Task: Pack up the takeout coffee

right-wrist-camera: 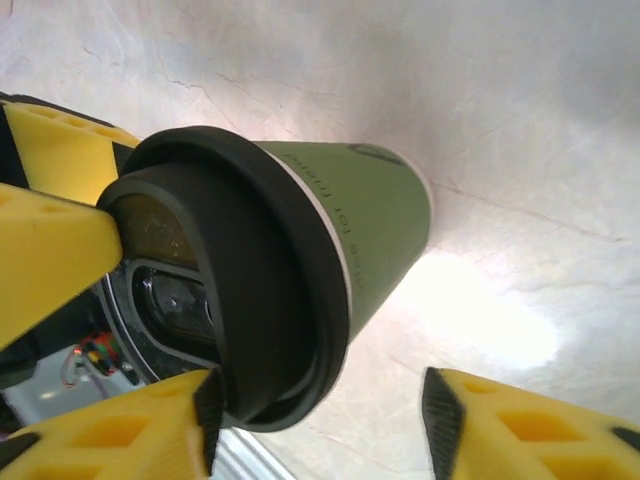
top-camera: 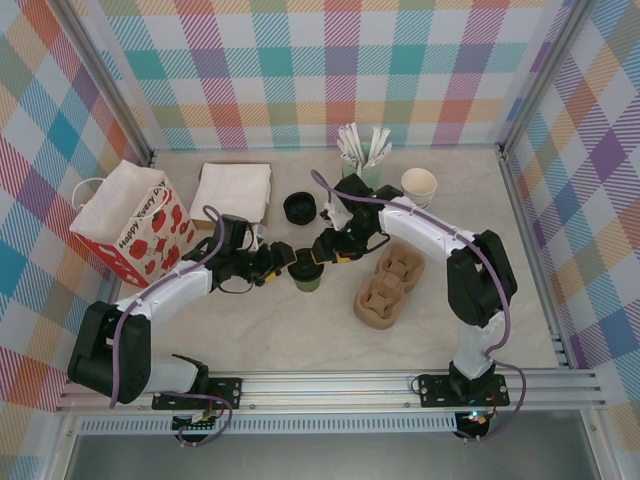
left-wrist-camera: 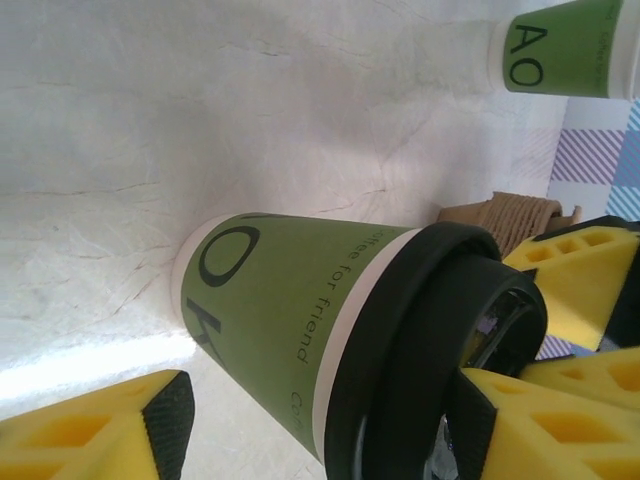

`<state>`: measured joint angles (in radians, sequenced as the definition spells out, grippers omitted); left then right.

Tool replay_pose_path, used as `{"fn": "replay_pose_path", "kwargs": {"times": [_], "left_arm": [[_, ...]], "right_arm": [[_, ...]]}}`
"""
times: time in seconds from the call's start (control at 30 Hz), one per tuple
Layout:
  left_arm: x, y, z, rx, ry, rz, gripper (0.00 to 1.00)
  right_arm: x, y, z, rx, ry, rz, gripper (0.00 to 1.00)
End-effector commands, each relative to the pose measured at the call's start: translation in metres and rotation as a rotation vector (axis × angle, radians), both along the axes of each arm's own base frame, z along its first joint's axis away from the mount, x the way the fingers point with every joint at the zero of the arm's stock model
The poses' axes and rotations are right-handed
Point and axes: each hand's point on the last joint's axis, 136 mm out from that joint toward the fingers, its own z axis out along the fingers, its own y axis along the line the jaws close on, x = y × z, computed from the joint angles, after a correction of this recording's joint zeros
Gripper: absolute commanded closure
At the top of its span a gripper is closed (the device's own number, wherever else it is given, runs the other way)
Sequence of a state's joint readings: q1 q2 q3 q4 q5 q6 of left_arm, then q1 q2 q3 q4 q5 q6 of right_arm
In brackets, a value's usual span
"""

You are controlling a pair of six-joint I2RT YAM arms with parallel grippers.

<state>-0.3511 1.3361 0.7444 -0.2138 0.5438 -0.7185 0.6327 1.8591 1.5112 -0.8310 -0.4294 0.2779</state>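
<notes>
fingers (left-wrist-camera: pixel 95 435) of the left gripper (left-wrist-camera: pixel 320 425) straddle the takeout coffee (top-camera: pixel 306 277) unclamped, and the right gripper (right-wrist-camera: pixel 322 412) flanks it, parted too. probably they have just pressed the lid onto the upright cup and are now opening.

Small green paper cup (left-wrist-camera: pixel 280 320): matt, smooth wall. Its round black plastic lid (right-wrist-camera: pixel 270 280): smooth, dull sheen (glossier on the recessed top). Pale table top (left-wrist-camera: pixel 150 120): matt, faintly veined like stone. Brown cup carrier (top-camera: pixel 380 300): rough moulded pulp.

Pastel plaid walls (top-camera: pixel 330 70) enclose a pale marbled table (top-camera: pixel 300 340), brightly lit
</notes>
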Motion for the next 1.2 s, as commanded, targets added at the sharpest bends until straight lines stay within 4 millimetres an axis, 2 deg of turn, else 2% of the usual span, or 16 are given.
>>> {"fn": "replay_pose_path", "kwargs": {"times": [0.0, 0.13, 0.23, 0.3, 0.47, 0.6, 0.7, 0.97, 1.17], "left_arm": [[-0.012, 0.010, -0.010, 0.073, 0.092, 0.023, 0.27], [0.003, 0.005, 0.018, 0.048, 0.023, 0.021, 0.19], [0.009, 0.017, 0.027, 0.090, -0.002, 0.045, 0.16], [0.010, 0.031, 0.031, 0.113, -0.014, 0.085, 0.14], [0.004, 0.065, 0.038, 0.131, -0.044, 0.177, 0.10], [-0.010, 0.087, 0.035, 0.157, -0.047, 0.228, 0.09], [-0.019, 0.100, 0.031, 0.169, -0.046, 0.261, 0.08], [-0.034, 0.112, 0.013, 0.182, -0.005, 0.284, 0.07], [-0.036, 0.113, 0.010, 0.187, 0.002, 0.283, 0.06]], "right_arm": [[0.010, -0.001, 0.037, 0.037, -0.135, 0.003, 0.34], [0.010, 0.000, 0.053, 0.054, -0.204, 0.022, 0.25], [0.005, -0.001, 0.053, 0.032, -0.225, 0.054, 0.19], [-0.001, -0.001, 0.049, -0.006, -0.240, 0.090, 0.00], [-0.011, 0.004, 0.039, -0.156, -0.298, 0.191, 0.00], [-0.010, 0.010, 0.037, -0.274, -0.369, 0.263, 0.00], [-0.012, 0.022, 0.035, -0.287, -0.415, 0.332, 0.00], [-0.014, 0.039, 0.017, -0.393, -0.437, 0.471, 0.00], [-0.008, 0.038, 0.008, -0.450, -0.435, 0.488, 0.00]]}}
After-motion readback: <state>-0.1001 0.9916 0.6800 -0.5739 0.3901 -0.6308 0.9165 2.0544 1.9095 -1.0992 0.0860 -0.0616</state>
